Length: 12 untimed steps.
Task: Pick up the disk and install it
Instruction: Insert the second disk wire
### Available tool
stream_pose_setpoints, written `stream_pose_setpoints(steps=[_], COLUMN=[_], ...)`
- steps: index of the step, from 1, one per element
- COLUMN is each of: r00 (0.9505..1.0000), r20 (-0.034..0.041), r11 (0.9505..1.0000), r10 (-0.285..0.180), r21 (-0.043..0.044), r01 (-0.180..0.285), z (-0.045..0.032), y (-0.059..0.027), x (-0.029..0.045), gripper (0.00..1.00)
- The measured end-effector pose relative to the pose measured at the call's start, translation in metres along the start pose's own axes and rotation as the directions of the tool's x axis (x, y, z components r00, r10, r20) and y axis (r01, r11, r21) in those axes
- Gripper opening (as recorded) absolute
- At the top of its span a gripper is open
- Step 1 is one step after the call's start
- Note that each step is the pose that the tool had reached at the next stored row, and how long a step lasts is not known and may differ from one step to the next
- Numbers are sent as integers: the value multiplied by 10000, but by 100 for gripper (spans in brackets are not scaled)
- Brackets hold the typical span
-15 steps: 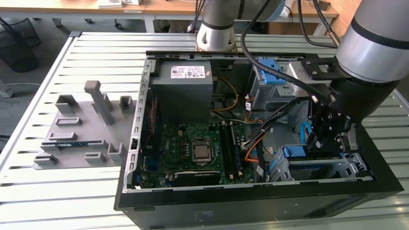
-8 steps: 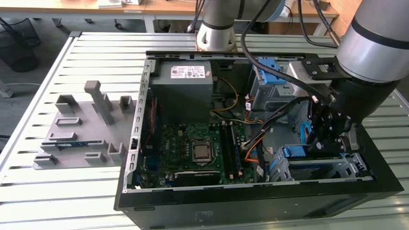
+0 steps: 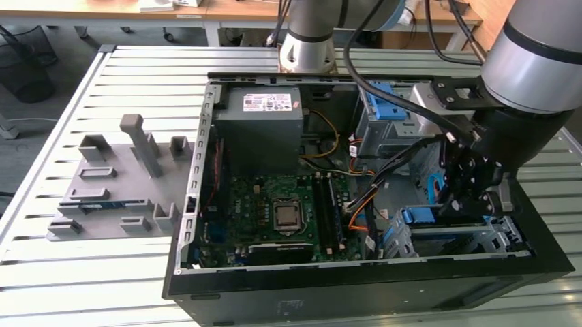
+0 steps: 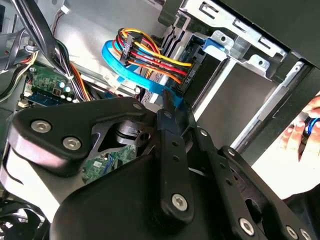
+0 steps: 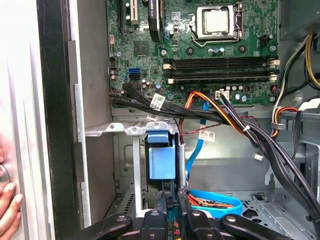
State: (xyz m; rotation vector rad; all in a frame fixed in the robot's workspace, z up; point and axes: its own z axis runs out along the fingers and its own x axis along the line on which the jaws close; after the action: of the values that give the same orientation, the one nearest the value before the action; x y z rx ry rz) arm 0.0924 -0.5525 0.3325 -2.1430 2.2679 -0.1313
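Note:
The disk [image 3: 418, 216] stands on edge in the metal drive cage [image 3: 495, 238] at the case's front corner, on the exterior view's right. Its blue carrier frame [image 5: 162, 159] faces me in the first wrist view. In the second wrist view the blue frame [image 4: 216, 46] shows in the cage, with a wired connector [image 4: 187, 75] against the dark drive body. My gripper [image 3: 459, 204] is lowered into the case just beside the cage. Its black fingers [image 5: 164, 202] are drawn together, and the gripper [image 5: 172, 194] sits right at the frame's edge. I cannot tell whether they pinch the frame.
The open computer case [image 3: 195, 204] lies on a slatted table, with a grey power-supply box [image 3: 264, 119], a motherboard [image 3: 272, 211] and cable bundles [image 5: 235, 125] inside. A blue data cable [image 4: 125, 72] loops near the fingers. A grey fixture [image 3: 118, 184] sits beside the case. A person's hand [image 5: 7, 205] is outside the case.

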Motion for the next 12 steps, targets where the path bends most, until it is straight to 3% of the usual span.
stream_pose_setpoints(steps=[12], r00=[10000], r20=[3], r11=[10000], r10=[0], r21=[-4], r01=[0], z=[-141], y=[-10], x=[1], gripper=[22])
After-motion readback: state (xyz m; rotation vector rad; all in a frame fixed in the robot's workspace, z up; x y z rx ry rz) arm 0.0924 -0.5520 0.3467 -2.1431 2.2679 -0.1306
